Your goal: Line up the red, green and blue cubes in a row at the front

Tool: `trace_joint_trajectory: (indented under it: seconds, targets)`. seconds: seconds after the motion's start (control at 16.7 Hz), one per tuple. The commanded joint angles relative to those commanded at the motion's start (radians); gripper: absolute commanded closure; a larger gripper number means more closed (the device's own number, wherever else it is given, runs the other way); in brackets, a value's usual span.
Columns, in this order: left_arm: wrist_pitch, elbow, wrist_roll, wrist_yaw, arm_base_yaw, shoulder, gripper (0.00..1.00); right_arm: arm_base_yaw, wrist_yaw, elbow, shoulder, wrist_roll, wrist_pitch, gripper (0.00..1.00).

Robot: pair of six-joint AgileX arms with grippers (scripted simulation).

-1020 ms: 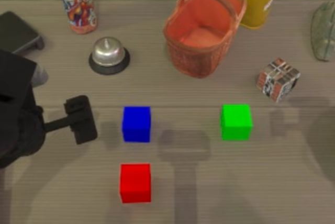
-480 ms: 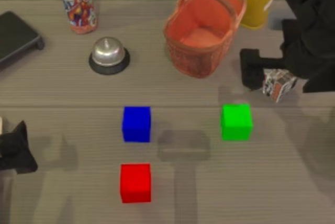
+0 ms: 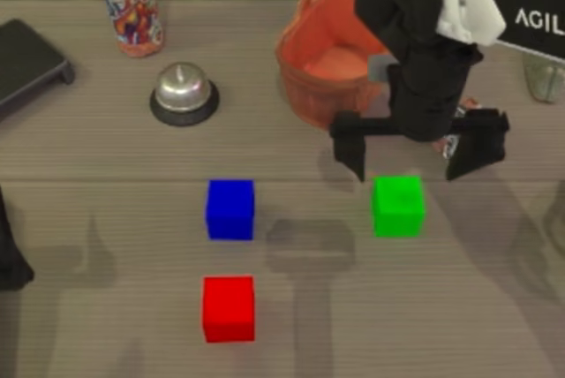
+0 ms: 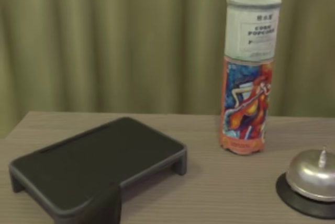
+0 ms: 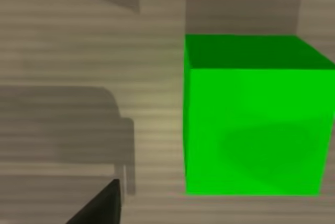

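Observation:
The green cube (image 3: 398,206) lies right of centre. My right gripper (image 3: 413,150) hovers just behind it, open wide, one finger standing off each side. In the right wrist view the green cube (image 5: 251,114) is in the right half of the frame, and one dark fingertip (image 5: 102,205) shows beside it without touching. The blue cube (image 3: 230,209) sits left of centre. Directly in front of it, near the front edge, is the red cube (image 3: 229,307). My left arm (image 3: 9,259) is parked at the table's left edge.
An orange basket (image 3: 309,69) stands behind the right gripper, partly covered by the arm. A silver bell (image 3: 183,91), a popcorn can (image 3: 128,3) and a black stand (image 3: 26,56) are at the back left. A grey-green object (image 3: 547,78) is at the far right.
The right arm has swung in from the back right to just behind the green cube, fingers spread. The left arm has withdrawn to the table's left edge.

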Motion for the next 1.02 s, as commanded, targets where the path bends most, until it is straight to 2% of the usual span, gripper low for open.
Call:
trace_joint_trajectory:
  seconds: [0.48, 0.84, 1.02]
  targets:
    - [0.007, -0.002, 0.008, 0.001, 0.002, -0.01, 0.0, -0.001, 0.0, -0.005, 0.015, 0.0, 0.014, 0.0]
    - [0.007, -0.002, 0.008, 0.001, 0.002, -0.01, 0.0, 0.003, 0.001, -0.127, 0.096, 0.004, 0.225, 0.0]
    - [0.007, -0.002, 0.008, 0.001, 0.002, -0.01, 0.0, 0.004, 0.001, -0.15, 0.115, 0.005, 0.26, 0.0]
